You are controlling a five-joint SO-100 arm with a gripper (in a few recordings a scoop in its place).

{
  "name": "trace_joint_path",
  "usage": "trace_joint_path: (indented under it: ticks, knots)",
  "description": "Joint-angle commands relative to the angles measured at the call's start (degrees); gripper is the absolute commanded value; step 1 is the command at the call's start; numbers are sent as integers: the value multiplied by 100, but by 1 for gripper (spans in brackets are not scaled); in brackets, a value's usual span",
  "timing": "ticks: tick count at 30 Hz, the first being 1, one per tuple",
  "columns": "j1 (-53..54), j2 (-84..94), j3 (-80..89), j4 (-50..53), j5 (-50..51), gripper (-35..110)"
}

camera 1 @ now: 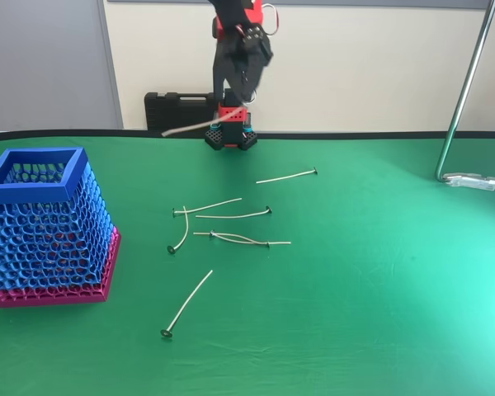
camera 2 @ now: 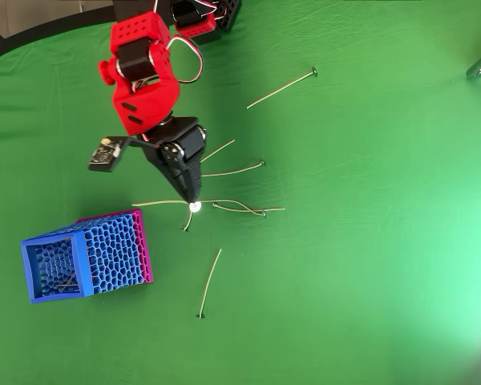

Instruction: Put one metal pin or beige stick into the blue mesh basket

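Several pins (camera 1: pixel 187 302) litter green cloth (camera 1: pixel 379 297); gripper (camera 2: pixel 191 195) clamps one pin.

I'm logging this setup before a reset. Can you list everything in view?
blue mesh basket: one, blue with pink base, left on the cloth in the fixed view
loose pins: about seven, pale with dark heads, scattered mid-table, two overlapping
held pin: one, pale, lifted off the table
table cloth: one, green
case: one, black, behind the table
metal stand: one, silver, right edge
arm: one, red and black
hand: one, black, apparently shut on the held pin
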Motion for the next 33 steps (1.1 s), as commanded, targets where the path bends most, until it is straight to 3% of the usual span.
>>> trace_joint_path:
  ticks: [1,9,19,33]
  knots:
    - [422,-9,-747,18,-44,0]
    - [1081,-1072,-2285,-70,-141,1]
    - [1371,-1995,-2804,-1424,62,1]
    - [2083,-3340,-4351,-1705,800,1]
